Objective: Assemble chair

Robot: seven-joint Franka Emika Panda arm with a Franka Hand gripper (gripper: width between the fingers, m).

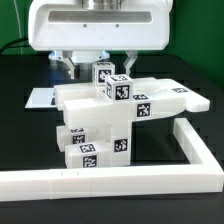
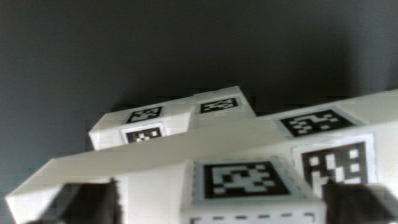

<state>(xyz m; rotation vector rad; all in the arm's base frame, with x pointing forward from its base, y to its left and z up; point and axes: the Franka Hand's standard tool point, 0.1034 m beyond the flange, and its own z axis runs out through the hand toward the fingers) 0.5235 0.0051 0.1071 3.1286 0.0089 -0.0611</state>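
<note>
The chair (image 1: 110,120) is a chunky stack of white tagged blocks in the middle of the black table. A long slab reaches toward the exterior view's right, and a small tagged cube (image 1: 104,72) sits on top. My gripper (image 1: 96,64) hangs just behind and above that top, its dark fingers on either side of the cube. In the wrist view the gripper (image 2: 217,205) straddles a tagged block of the chair (image 2: 240,180). The dark fingers (image 2: 80,205) stand wide apart, and a gap shows beside the block. The jaws look open and nothing is lifted.
A long white L-shaped border rail (image 1: 190,150) runs along the front of the table and up the exterior view's right side, close to the chair. The marker board (image 1: 40,98) lies flat behind the chair on the left. The white arm housing (image 1: 100,25) fills the top.
</note>
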